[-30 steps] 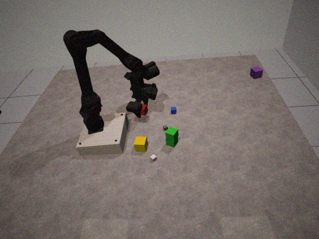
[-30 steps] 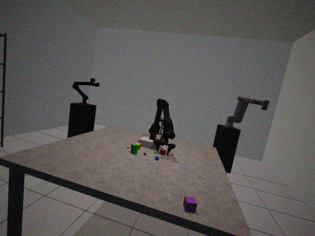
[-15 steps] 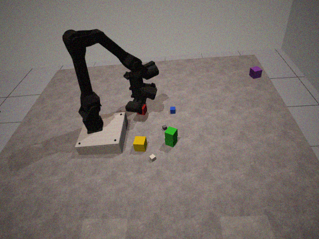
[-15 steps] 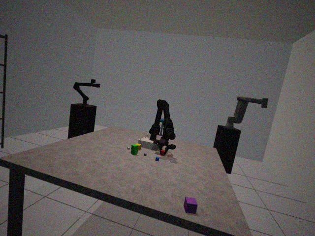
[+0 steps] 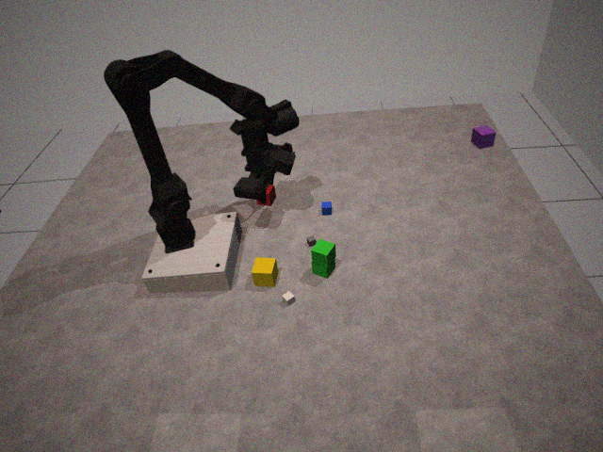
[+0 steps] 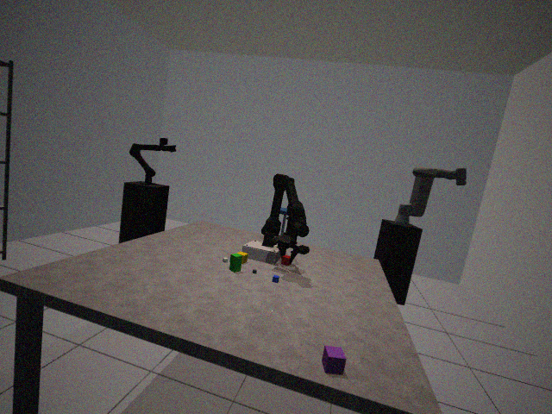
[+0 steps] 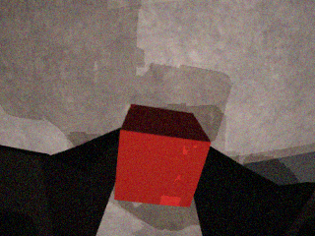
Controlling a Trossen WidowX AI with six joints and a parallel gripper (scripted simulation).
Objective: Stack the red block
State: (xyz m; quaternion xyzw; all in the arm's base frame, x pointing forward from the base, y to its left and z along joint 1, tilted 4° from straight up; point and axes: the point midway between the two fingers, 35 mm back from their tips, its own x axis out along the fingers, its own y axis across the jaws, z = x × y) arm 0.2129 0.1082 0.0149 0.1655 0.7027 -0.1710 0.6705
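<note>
Red block (image 7: 161,165) sits pinched between the end effector (image 7: 157,177) fingers, both dark fingers pressed against its left and right faces. Wrist view shows that contact plainly, plus the block's shadow on the surface (image 7: 250,46) under it; whether the block is lifted or resting I cannot tell from there. Top view only shows a sliver of red block (image 5: 268,194) poking out beside the end effector (image 5: 260,193), just off the far corner of the white base plate (image 5: 194,263). Exterior view shows the red block (image 6: 285,260) a little above the surface, right of the base.

Green tower (image 5: 322,258) stands upright, well apart from the red block, nearer the camera in the top view. Small grey cube (image 5: 311,240) just beside the tower, yellow block (image 5: 264,271) to its left, small white cube (image 5: 288,297) in front, blue cube (image 5: 326,207) behind the tower and right of the red block, purple block (image 5: 482,137) far off at the surface corner.

Arm: shoulder link rises from the base, elbow high, forearm slopes down, wrist pointing the end effector straight down.
</note>
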